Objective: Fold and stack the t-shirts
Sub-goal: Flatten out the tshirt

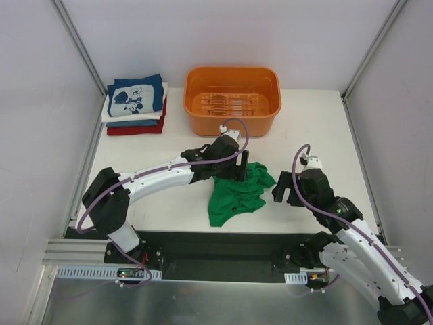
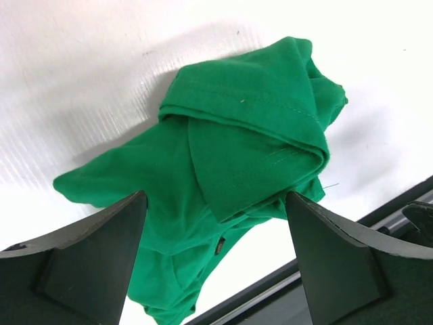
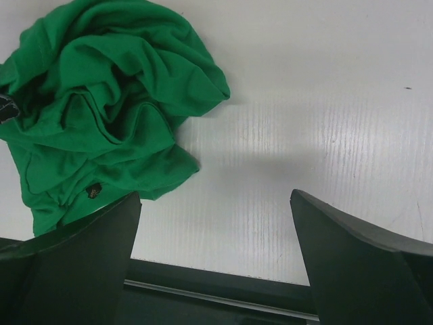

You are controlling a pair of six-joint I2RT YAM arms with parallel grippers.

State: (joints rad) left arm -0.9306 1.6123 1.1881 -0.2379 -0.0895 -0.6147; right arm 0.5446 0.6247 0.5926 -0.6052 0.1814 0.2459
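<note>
A crumpled bright green t-shirt [image 1: 237, 193] [image 2: 237, 135] [image 3: 101, 101] lies in a heap on the white table, near its front edge. My left gripper [image 1: 238, 169] [image 2: 215, 196] hangs over the heap's far side, jaws wide open, with the cloth below and between the fingers but not pinched. My right gripper [image 1: 283, 187] [image 3: 215, 196] stands open just right of the shirt, above bare table, holding nothing. At the back left sits a stack of folded t-shirts [image 1: 135, 108]: a navy one with a white cartoon print [image 1: 135, 95] on top and a red one [image 1: 135, 130] at the bottom.
An orange plastic tub [image 1: 232, 98] stands at the back centre, just behind the left arm's wrist. The table's front edge and a black rail [image 3: 223, 288] run close below both grippers. Grey enclosure walls stand on the left and right.
</note>
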